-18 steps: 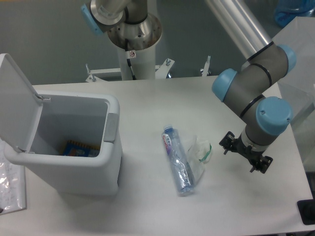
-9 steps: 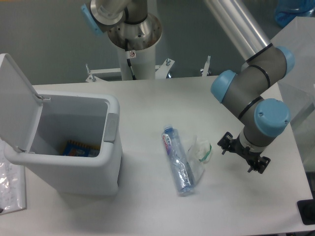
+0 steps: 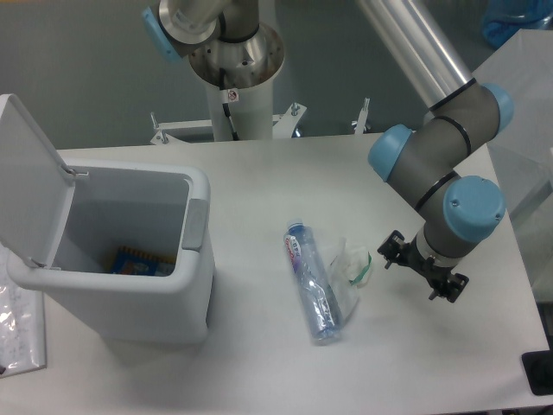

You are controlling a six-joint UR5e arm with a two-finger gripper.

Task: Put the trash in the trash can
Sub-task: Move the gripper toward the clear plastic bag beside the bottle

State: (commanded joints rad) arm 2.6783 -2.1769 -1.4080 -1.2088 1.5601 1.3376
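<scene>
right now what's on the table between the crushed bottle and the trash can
Nothing: in the fixed camera view only bare white table separates the crushed bottle from the trash can. The crumpled wrapper lies on the bottle's other side.

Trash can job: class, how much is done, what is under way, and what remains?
Done: the trash can has its lid open, with a blue item already inside. In hand: nothing; the gripper hovers right of the wrapper. Left: the wrapper and the crushed bottle both lie on the table.
</scene>
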